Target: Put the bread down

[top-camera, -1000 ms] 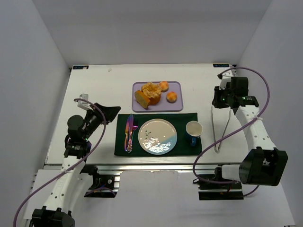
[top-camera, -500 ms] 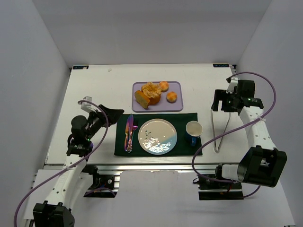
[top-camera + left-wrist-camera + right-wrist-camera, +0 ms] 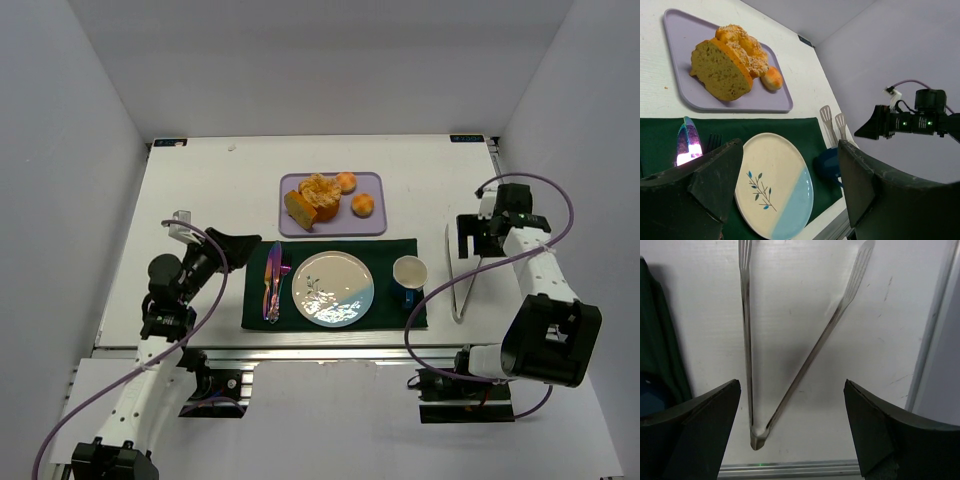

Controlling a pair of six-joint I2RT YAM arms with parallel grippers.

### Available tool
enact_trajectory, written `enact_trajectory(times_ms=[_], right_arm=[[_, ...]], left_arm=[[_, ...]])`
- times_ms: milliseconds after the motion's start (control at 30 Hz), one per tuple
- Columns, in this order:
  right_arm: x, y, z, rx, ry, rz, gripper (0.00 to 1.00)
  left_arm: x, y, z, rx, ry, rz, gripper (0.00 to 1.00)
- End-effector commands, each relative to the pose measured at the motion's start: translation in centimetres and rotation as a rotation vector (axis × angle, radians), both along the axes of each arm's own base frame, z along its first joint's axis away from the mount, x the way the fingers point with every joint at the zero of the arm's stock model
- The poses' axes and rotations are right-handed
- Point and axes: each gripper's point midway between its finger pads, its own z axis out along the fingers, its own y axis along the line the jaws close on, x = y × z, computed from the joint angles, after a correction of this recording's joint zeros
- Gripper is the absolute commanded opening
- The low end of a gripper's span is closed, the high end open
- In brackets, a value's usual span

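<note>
Tan-gold, the bread (image 3: 297,209) lies on the lavender tray (image 3: 340,226) beyond the plate (image 3: 333,288), touching the round cake (image 3: 320,194). Left of the plate, the left gripper (image 3: 790,147) hangs spread and empty. Right of the plate, the right gripper (image 3: 791,390) is spread above metal tongs (image 3: 747,340) on the tabletop (image 3: 200,180).

A white table (image 3: 200,190) stands boxed in by plain pale-grey panels: a far wall (image 3: 320,70), a left wall (image 3: 60,180) and a right wall (image 3: 590,100). An aluminium rail (image 3: 300,350) runs along its near edge. The light is soft and even, casting only faint shadows.
</note>
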Motion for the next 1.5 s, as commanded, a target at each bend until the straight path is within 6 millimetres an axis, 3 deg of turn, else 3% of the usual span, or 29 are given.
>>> enact_trajectory(times_ms=[0, 167, 600, 800, 1000, 1167, 1333, 1467], right_arm=[[-2.4, 0.0, -2.2, -0.02, 0.09, 0.049, 0.89], [-3.5, 0.1, -4.7, -0.013, 0.151, 0.048, 0.89], [-2.7, 2.2, -6.9, 0.11, 0.181, 0.102, 0.89], [-3.0, 1.7, -8.7, 0.088, 0.199, 0.043, 0.89], [-1.8, 1.6, -9.5, 0.087, 0.187, 0.023, 0.89], [-2.3, 1.4, -10.4, 0.07, 0.217, 0.031, 0.87], [-2.7, 1.2, -11.3, 0.059, 0.24, 0.053, 0.73], [-1.1, 1.2, -10.8, 0.053, 0.197, 0.084, 0.7]], left_arm=[[-0.1, -0.3, 0.2, 0.021, -0.007, -0.025, 0.86], [0.4, -0.5, -0.1, 0.008, -0.001, -0.034, 0.86], [0.7, -0.4, -0.3, 0.013, 0.034, -0.02, 0.86], [0.7, -0.2, -0.4, 0.004, 0.045, -0.008, 0.85], [1.1, -0.1, 0.0, -0.001, 0.054, 0.001, 0.85], [1.3, 0.1, 0.3, -0.003, 0.052, 0.017, 0.85], [1.3, 0.2, 0.7, -0.011, 0.047, 0.029, 0.85], [1.3, 0.4, 0.9, -0.009, 0.048, 0.038, 0.85]])
